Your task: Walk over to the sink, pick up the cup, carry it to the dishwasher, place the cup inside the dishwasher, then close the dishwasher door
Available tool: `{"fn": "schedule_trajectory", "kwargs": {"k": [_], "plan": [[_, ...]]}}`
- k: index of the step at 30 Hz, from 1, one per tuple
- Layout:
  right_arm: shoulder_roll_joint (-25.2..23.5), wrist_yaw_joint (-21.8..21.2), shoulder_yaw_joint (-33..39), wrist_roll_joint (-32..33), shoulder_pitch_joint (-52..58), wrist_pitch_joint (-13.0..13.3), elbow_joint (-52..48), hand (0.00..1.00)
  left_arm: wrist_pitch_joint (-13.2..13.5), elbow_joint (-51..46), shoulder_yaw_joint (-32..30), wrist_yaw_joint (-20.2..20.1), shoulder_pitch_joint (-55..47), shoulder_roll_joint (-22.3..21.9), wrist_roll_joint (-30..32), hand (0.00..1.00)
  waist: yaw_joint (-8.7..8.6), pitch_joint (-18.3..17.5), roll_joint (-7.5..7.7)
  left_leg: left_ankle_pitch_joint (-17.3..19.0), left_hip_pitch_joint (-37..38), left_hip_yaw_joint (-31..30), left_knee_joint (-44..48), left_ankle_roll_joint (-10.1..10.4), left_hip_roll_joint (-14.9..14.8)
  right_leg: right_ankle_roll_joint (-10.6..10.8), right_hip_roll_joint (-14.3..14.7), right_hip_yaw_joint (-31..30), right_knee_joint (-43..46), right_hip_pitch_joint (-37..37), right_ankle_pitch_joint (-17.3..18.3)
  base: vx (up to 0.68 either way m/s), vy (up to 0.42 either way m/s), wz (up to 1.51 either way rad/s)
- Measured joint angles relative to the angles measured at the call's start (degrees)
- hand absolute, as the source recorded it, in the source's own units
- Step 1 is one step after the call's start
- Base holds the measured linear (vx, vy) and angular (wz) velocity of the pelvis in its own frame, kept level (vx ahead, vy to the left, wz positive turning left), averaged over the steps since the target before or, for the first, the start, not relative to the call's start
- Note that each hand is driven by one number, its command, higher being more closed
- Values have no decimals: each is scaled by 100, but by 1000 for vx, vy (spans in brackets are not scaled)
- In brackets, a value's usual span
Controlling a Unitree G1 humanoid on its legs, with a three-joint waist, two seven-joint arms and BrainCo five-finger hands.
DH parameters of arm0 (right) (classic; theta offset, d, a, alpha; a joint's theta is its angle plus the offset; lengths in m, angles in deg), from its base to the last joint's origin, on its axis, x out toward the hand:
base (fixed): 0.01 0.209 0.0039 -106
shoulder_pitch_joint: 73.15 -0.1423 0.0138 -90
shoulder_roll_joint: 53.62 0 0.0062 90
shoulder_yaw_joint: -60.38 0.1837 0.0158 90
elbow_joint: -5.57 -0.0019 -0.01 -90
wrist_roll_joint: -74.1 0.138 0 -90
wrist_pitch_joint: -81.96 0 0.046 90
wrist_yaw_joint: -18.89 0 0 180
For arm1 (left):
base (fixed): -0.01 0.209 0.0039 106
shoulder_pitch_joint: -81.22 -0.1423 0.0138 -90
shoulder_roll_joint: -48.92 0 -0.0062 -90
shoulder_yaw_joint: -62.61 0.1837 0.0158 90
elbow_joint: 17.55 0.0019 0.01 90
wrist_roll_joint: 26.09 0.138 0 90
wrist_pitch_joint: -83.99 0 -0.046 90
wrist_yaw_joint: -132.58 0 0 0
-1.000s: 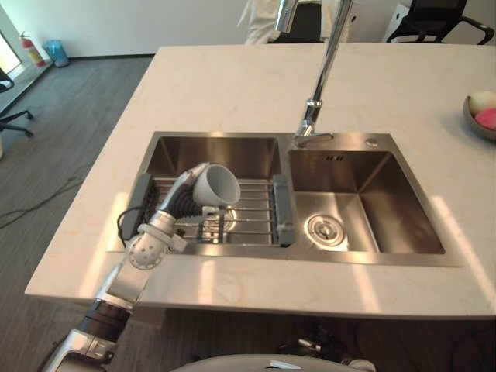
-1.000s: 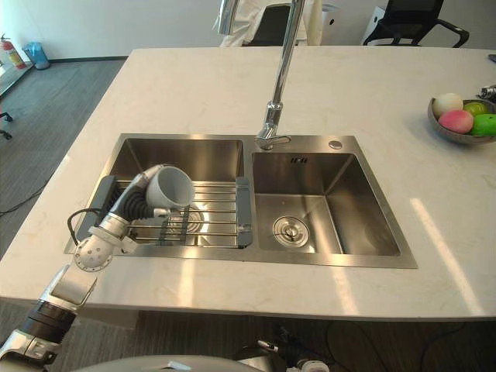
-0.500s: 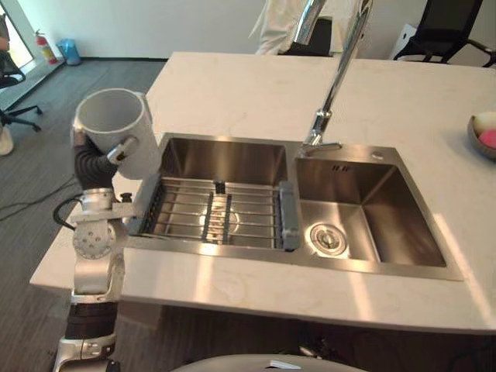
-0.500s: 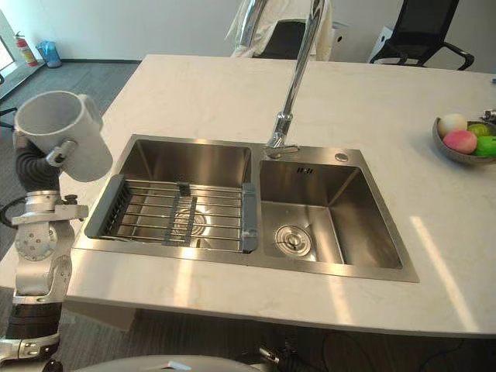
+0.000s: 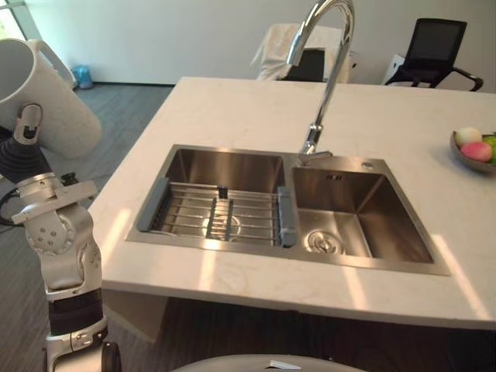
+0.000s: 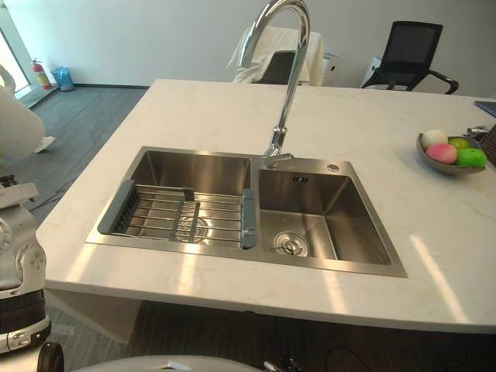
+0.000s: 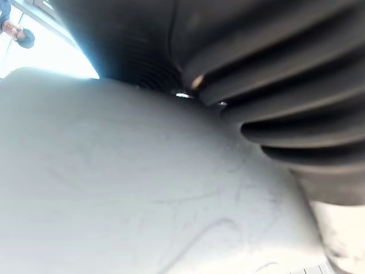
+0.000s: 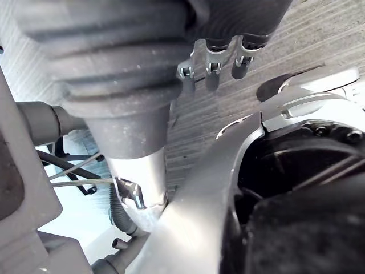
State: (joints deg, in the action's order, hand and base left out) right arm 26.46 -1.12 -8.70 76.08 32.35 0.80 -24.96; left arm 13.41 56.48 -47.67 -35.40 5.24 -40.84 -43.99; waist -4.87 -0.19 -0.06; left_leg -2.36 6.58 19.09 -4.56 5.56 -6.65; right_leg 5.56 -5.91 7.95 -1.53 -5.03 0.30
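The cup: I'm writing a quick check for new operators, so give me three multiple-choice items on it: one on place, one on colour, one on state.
1. Where is the cup? A in the sink's rack; B held in the air off the left side of the counter; C in the right basin.
2. What colour is it? A white; B red; C black.
3. The left hand is: A open; B shut, holding nothing; C shut on the cup.

Key: 1 B, it shows high up beside the counter's left edge. 2 A, its wall is plain white. 3 C, a finger lies across the cup's side and the cup rests on no surface.
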Motion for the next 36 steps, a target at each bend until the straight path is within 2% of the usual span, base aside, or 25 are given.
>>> {"fn": "schedule_trajectory", "kwargs": {"k": [3,8,11,12,14,15,16,17,18,19,21,22,23,24,25,27,28,29,30,31,32,33,34,35,36], "plan": [[0,-1,12,230,141,15,-10,0,22,-149,81,22,-39,-380,19,100,-180,0,4,56,-55,-215,0,8,43,-17,-15,59,-11,16,27,22,0,-1],[-8,-76,67,675,483,87,10,0,72,-153,156,294,-708,-859,144,100,-162,-3,-56,111,-54,-951,44,-25,76,27,-3,313,254,-98,261,92,-25,25],[-13,-107,121,786,384,108,199,0,40,-257,239,444,-1176,-1029,353,100,-50,110,-54,163,-412,-1418,470,-40,136,-44,-95,571,814,-70,648,41,-60,101],[-13,-101,129,790,348,99,230,0,-11,-515,250,510,-1314,-1086,359,100,17,227,-98,151,-708,-1995,688,-24,198,-82,-109,737,1034,-121,834,-2,-73,213],[68,-91,150,791,228,101,284,0,-2,-842,193,554,-1428,-1049,356,100,246,366,-112,27,-919,-2330,820,6,270,-89,-115,1038,1179,-188,1063,-52,-75,196],[169,-69,238,823,39,101,383,0,38,-945,112,593,-1511,-1057,348,100,429,518,-143,-258,-1200,-2298,978,-84,391,-208,-147,1390,1325,-197,1161,-207,-68,214],[235,-60,445,910,-154,94,497,0,40,-960,111,602,-1529,-1066,343,100,496,559,34,-998,-1209,-2123,431,-356,573,-322,-396,1750,1284,-191,1216,-213,-21,232],[291,-53,603,948,-259,90,520,0,51,-996,83,602,-1548,-1083,335,100,551,639,31,-749,-1260,-1713,603,-688,597,-281,-463,2050,1293,-221,1219,-154,27,232],[406,-30,811,1142,-396,150,515,0,86,-1059,33,612,-1631,-1074,332,100,585,648,-16,14,-1315,-832,1436,-1088,510,-207,-605,2535,1328,-260,1179,-50,42,209],[412,4,980,1241,-381,187,563,0,168,-1080,28,608,-1627,-1073,332,100,552,658,-57,484,-1091,-262,1934,-1012,433,-175,-800,2950,1369,-359,1159,-42,26,192],[416,-7,977,1204,-312,179,566,0,230,-1303,140,558,-1587,-1073,328,100,399,636,-106,818,-602,214,2066,-701,205,-79,-1000,3673,1357,-575,1084,-29,76,207],[354,-13,1055,1162,-247,219,575,0,275,-1440,322,416,-1449,-1074,294,100,325,597,-168,922,-411,527,2082,-639,-95,2,-1034,4219,1333,-690,1021,-38,114,230],[324,-17,1114,1160,-209,221,579,0,307,-1470,415,331,-1361,-1075,278,100,295,569,-213,928,-363,770,2080,-643,-295,47,-1032,4497,1323,-725,983,-45,152,241],[308,-18,1150,1161,-145,217,581,0,334,-1447,547,190,-1173,-1082,218,100,249,514,-308,831,-328,1383,2066,-683,-690,143,-1025,5042,1371,-806,916,-15,258,258],[317,-13,1213,1150,-149,199,578,0,332,-1313,670,107,-946,-1103,206,100,202,486,-382,547,-322,1813,1900,-526,-822,246,-1031,5570,1463,-960,854,-5,306,250],[293,6,1289,1146,-138,102,556,0,287,-1135,722,34,-824,-1105,170,100,239,523,-326,587,-243,1917,1612,-337,-555,121,-1241,6039,1609,-1297,627,19,296,186],[295,5,1290,1115,-154,89,539,0,249,-1132,723,44,-837,-1114,167,100,269,549,-280,576,-175,1883,1496,-350,-445,60,-1403,6156,1849,-1363,562,15,345,146],[297,8,1302,1100,-183,49,488,0,188,-1133,741,51,-880,-1110,166,100,363,606,-340,558,-52,1658,1266,-385,-291,-75,-1746,6279,2440,-1387,621,-8,335,103],[265,-6,1288,961,-306,-9,420,0,183,-1135,617,124,-899,-1051,167,100,403,600,-331,519,-32,1459,1126,-438,-286,229,-1645,6119,2258,-1245,1011,-18,216,91],[256,-20,1274,870,-364,-31,380,0,160,-1135,573,158,-901,-1034,167,100,416,603,-329,497,-41,1377,1097,-456,-289,195,-1535,6037,2041,-1144,1026,-48,171,82],[192,-50,1191,705,-382,-56,177,0,49,-1137,517,147,-921,-1009,168,100,488,652,-156,516,-47,1243,1122,-442,-126,-557,-1402,6013,1548,-1051,256,-56,154,96],[170,-54,1118,657,-324,-61,51,0,-25,-1109,556,108,-998,-1085,169,100,451,647,-81,627,-29,1022,1148,-434,22,-777,-1617,5912,1851,-1200,76,-49,201,117],[182,-51,1118,660,-263,-60,-28,0,-94,-1083,676,48,-1083,-1145,169,100,435,646,-118,669,-37,916,1175,-475,71,-927,-1752,5532,2166,-1189,-41,-15,219,187],[206,-51,1041,661,-14,-55,-131,0,-160,-1022,998,-124,-1232,-1205,170,100,344,691,-145,676,-69,539,1221,-671,283,-1277,-1904,4200,2762,-1000,-373,33,231,264],[207,-57,1019,708,237,-60,-60,0,-57,-944,1375,-307,-1317,-1231,159,100,203,614,-384,864,-175,-251,1138,-854,312,-598,-1485,2504,2913,-705,199,70,122,319]]}}
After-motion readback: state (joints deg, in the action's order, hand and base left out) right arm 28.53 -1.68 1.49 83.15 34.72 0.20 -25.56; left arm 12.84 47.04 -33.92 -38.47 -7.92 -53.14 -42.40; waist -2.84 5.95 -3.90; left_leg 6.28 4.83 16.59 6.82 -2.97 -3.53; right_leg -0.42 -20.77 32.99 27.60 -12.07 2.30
